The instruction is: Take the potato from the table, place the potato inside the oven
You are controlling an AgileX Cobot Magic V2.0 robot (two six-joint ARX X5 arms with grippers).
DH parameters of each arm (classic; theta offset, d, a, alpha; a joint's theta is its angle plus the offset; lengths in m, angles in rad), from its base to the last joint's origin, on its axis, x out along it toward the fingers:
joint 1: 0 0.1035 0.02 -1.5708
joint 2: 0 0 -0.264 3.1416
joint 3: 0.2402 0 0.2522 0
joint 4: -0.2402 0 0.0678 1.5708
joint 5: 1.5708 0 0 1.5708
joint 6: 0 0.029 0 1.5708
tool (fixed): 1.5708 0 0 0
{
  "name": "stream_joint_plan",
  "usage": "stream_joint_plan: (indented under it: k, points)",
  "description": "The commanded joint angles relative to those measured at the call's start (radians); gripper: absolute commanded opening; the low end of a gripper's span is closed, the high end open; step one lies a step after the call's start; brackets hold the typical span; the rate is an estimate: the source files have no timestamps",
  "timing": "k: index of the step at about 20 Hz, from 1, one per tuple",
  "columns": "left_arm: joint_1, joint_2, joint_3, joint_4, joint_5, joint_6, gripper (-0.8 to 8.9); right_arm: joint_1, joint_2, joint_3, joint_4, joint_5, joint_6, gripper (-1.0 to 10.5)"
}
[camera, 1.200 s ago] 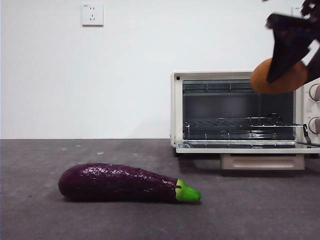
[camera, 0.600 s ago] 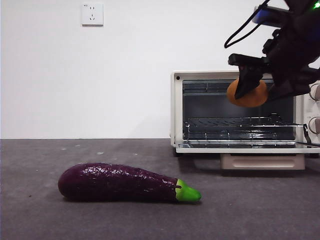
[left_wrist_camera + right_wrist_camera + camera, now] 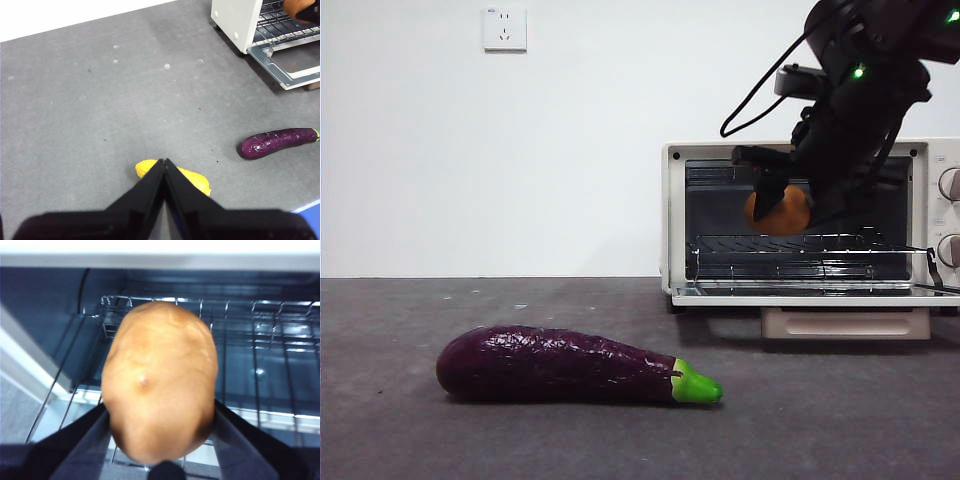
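Between the clamped fingers [image 3: 75, 440] of the right gripper [image 3: 782, 205], the potato [image 3: 778, 212] had moved leftward and down into the oven [image 3: 800, 225] mouth above the wire rack [image 3: 790, 245], leaving only release.

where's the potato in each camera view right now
Front view: potato held above the oven's wire rack.
Left wrist view: only an orange sliver at the top right corner.
Right wrist view: fills the centre, between the right gripper fingers.
Shared landmark: the wire rack.
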Motion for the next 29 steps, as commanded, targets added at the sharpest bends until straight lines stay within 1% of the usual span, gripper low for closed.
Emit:
stream_joint_plan:
  k: [1,2,3,4,9,10,12,13,15,17,19,22,24,27,29]
  points:
    - [-0.001,-0.002,-0.005,0.005,-0.003,-0.006,-0.08,0.0,0.022,0.01,0.008,0.013,0.029,1.5]
    - [-0.001,-0.002,-0.005,0.005,-0.003,-0.006,-0.08,0.0,0.027,0.01,0.008,0.027,0.031,2.3]
    - [-0.001,-0.002,-0.005,0.005,-0.003,-0.006,-0.08,0.0,0.028,0.01,0.007,0.032,0.031,2.7]
    - [-0.001,-0.002,-0.005,0.005,-0.004,-0.006,-0.08,0.0,0.03,0.01,0.008,0.034,0.031,2.9]
    - [-0.001,-0.002,-0.005,0.005,-0.003,-0.007,-0.08,0.0,0.033,0.01,-0.007,0.035,0.033,3.0]
    - [-0.001,-0.002,-0.005,0.005,-0.003,-0.007,-0.08,0.0,0.033,0.01,-0.009,0.035,0.034,3.3]
    - [-0.001,-0.002,-0.005,0.005,-0.003,-0.007,-0.08,0.0,0.033,0.01,-0.006,0.056,0.034,5.5]
    - [-0.001,-0.002,-0.005,0.005,-0.003,-0.007,-0.08,0.0,0.033,0.01,-0.007,0.065,0.034,5.8]
    - [-0.001,0.0,-0.005,0.005,-0.003,-0.007,-0.08,0.0,0.03,0.016,-0.016,0.069,0.034,5.8]
    - [-0.001,0.007,-0.005,0.005,-0.003,-0.007,-0.08,0.0,-0.003,0.051,-0.107,0.079,0.034,5.8]
    - [-0.001,0.021,-0.005,0.005,-0.003,-0.007,-0.05,0.001,-0.059,0.102,-0.234,0.096,0.034,5.8]
    - [-0.001,0.06,-0.005,0.005,-0.004,-0.007,-0.05,0.002,-0.153,0.18,-0.508,0.094,0.041,5.8]
    - [-0.001,0.114,-0.005,0.005,-0.004,-0.011,-0.05,0.003,-0.24,0.186,-0.638,0.092,0.026,5.7]
    - [-0.001,0.229,-0.005,0.016,-0.003,-0.05,-0.05,0.003,-0.382,0.186,-0.828,0.086,0.015,5.7]
    - [-0.001,0.314,-0.005,0.094,0.003,-0.049,-0.06,0.003,-0.473,0.186,-0.914,0.086,-0.013,5.6]
